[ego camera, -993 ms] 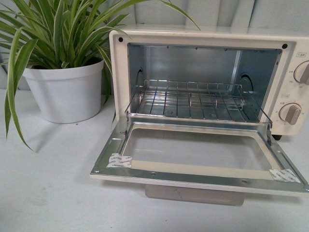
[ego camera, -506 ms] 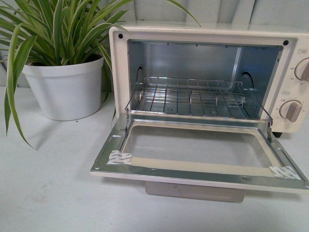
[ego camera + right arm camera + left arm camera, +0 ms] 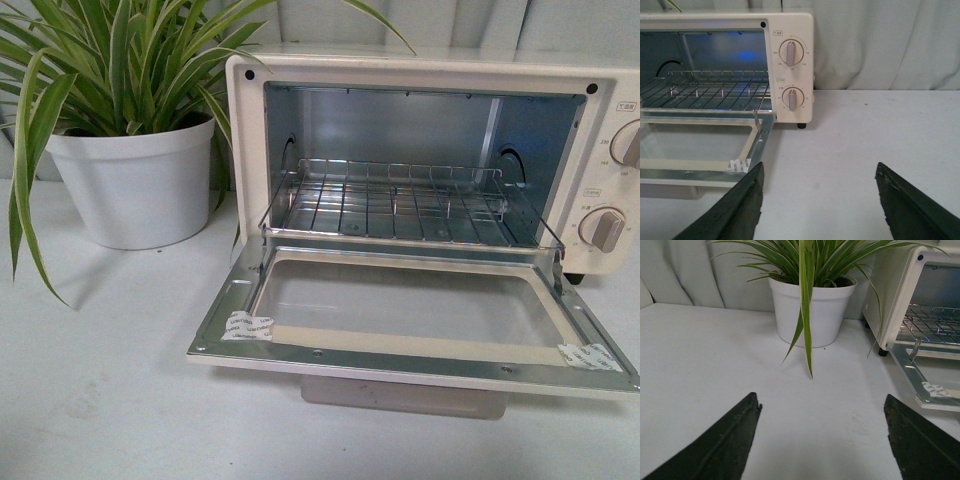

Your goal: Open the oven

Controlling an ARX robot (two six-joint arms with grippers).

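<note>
Oddly, oven door hangs open, its handle mostly hidden beneath.

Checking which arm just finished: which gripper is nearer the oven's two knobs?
Right. The right gripper sits open well back from the knobs and the lowered door. The left gripper is well back from the plant pot.

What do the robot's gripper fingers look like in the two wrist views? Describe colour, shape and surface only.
Only the fingers show. The left gripper has two dark, near-black fingers shaped like tapering wedges, matte and slightly rough. The right gripper has the same dark tapered fingers. No cables, markings or sleeves are visible.
</note>
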